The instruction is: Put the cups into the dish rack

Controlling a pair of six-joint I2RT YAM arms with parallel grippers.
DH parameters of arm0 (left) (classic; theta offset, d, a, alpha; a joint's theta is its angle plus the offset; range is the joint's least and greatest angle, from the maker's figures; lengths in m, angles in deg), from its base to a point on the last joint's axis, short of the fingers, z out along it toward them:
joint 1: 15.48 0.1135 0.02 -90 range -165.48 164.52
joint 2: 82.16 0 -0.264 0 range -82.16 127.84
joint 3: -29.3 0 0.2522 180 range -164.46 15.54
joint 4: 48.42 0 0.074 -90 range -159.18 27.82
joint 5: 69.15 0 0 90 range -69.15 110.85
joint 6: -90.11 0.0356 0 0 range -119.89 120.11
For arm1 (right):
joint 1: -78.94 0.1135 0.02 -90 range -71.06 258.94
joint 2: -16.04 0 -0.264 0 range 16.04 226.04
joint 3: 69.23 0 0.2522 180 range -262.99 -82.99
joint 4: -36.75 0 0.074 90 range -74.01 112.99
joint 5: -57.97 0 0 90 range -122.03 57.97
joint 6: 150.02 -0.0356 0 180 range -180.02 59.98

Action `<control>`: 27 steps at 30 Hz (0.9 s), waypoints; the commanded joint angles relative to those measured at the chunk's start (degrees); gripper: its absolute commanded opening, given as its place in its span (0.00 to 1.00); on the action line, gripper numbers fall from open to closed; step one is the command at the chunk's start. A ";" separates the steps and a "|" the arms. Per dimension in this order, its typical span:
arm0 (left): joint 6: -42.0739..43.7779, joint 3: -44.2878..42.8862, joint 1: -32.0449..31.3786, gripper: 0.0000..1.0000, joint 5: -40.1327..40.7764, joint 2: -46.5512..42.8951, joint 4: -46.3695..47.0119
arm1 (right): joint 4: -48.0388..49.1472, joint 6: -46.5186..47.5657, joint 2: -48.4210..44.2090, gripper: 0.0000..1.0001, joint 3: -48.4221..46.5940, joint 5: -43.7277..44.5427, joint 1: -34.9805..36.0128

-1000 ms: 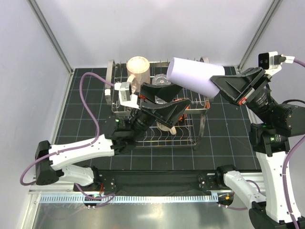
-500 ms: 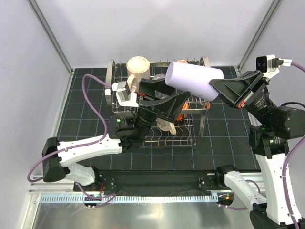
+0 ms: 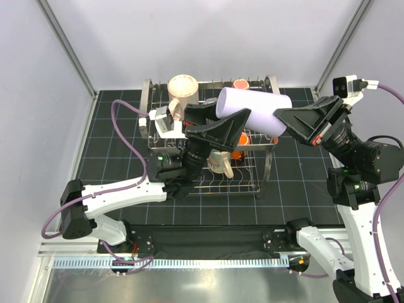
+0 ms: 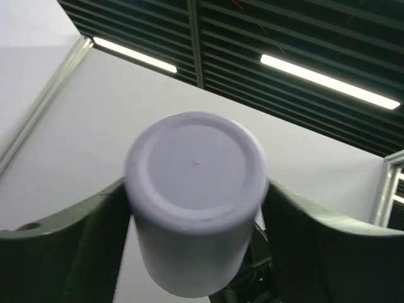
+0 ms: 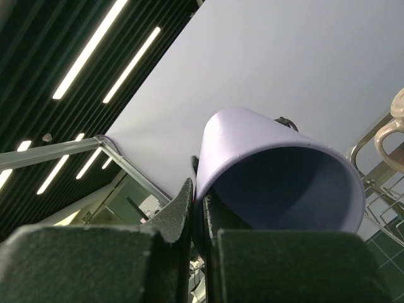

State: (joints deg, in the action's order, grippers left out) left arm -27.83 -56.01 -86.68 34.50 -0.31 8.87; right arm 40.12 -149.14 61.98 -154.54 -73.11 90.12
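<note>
Right of centre, our right gripper [image 3: 278,117] is pinching the lavender tumbler [image 3: 252,107] by its rim, holding it sideways above the dish rack [image 3: 148,95]. Our left gripper [image 4: 196,183] is straddling its closed base; we cannot tell whether it is clamping.

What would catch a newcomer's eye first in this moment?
The lavender tumbler, lying sideways in mid-air above the dish rack, with the right hand pinching its rim and the left hand straddling its closed base. Next, the beige-pink mug at the rack's far-left corner.
</note>
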 commanded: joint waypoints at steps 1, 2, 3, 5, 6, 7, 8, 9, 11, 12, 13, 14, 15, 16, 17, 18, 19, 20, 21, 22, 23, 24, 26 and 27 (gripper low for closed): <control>1.66 -2.28 -0.26 0.70 0.94 0.16 3.31 | 2.12 -0.97 -0.23 0.04 0.71 -0.14 0.60; 1.66 -2.28 -0.26 0.66 1.11 0.16 3.31 | 2.21 -0.88 -0.23 0.04 0.80 -0.23 0.68; 1.75 -2.37 -0.34 0.61 1.20 0.07 3.31 | 2.12 -0.79 -0.32 0.04 0.97 -0.23 0.86; 1.84 -2.63 -0.34 0.55 1.12 -0.02 2.70 | 2.12 -0.62 -0.49 0.04 1.41 -0.32 0.86; 2.10 -2.98 -0.34 0.53 0.94 -0.10 1.30 | 2.12 -0.53 -0.49 0.04 1.50 -0.40 0.95; 2.28 -3.16 -0.26 0.44 0.77 -0.28 0.59 | 2.12 -0.44 -0.58 0.04 2.02 -0.49 0.95; 2.37 -3.33 -0.26 0.38 0.68 -0.72 -0.11 | 2.12 -0.26 -0.75 0.04 2.20 -0.58 0.95; 2.63 -3.42 -0.26 0.32 0.76 -0.81 -1.34 | 1.95 0.00 -0.93 0.04 2.55 -0.67 0.95; 2.63 -3.51 -0.34 0.00 1.11 -1.42 -3.18 | -0.58 2.53 -1.19 0.07 2.38 -1.02 1.04; 2.81 -3.51 -0.34 0.00 1.12 -1.77 -4.15 | -2.25 4.12 -1.37 0.11 2.12 -1.19 0.95; 3.50 -3.34 -0.26 0.00 0.94 -2.21 -6.25 | -3.84 5.70 -1.46 0.21 1.59 -1.46 1.04; 3.60 -3.16 -0.34 0.01 1.46 -3.26 -7.31 | -8.12 10.06 -1.46 0.25 0.02 -1.55 1.04; 3.60 -2.90 -0.26 0.00 1.64 -3.70 -8.20 | -11.03 12.72 -1.46 0.29 -1.21 -1.55 1.04; 4.47 -2.89 -0.34 0.01 1.64 -4.14 -10.90 | -14.63 15.62 -1.29 0.35 -4.53 -1.37 0.95; 4.83 -3.07 -0.34 0.00 1.82 -4.93 -13.02 | -23.28 19.30 -1.20 0.38 -6.48 -0.50 0.95; 5.26 -3.42 -0.34 0.00 2.25 -6.07 -15.65 | -27.80 26.04 -1.11 0.41 -8.50 0.29 1.04; 6.14 -3.86 -0.26 0.00 2.26 -6.52 -17.41 | -32.20 30.11 -0.33 0.47 -13.13 1.52 0.95; 7.71 -4.91 -0.34 0.01 2.35 -6.78 -20.65 | -41.20 33.37 0.03 0.49 -15.53 4.23 0.95; 8.69 -5.53 -0.26 0.00 2.43 -6.96 -22.34 | -45.38 39.92 0.38 0.50 -17.73 6.52 0.95; 9.65 -6.31 -0.34 0.00 2.52 -7.05 -24.18 | -49.43 42.86 0.82 0.54 -22.10 8.80 0.95; 11.84 -7.63 -0.26 0.00 2.61 -6.87 -28.99 | -57.47 45.50 1.17 0.55 -24.32 11.35 1.04; 12.90 -10.08 -0.34 0.00 2.70 -6.52 -31.21 | -61.30 51.01 1.35 0.56 -26.52 17.46 1.04; 16.41 -12.81 -0.34 0.00 2.61 -5.21 -36.82 | -70.85 56.14 1.96 0.57 -32.04 23.82 0.95; 17.56 -15.70 -0.34 0.00 2.52 -4.59 -39.03 | -73.44 58.16 1.97 0.57 -33.38 29.77 1.04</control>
State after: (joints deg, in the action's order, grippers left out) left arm -17.47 -65.61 -86.73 36.21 -5.19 -20.59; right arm -13.94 -106.19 63.99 -181.84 -58.97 90.96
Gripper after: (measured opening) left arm 0.678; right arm 0.566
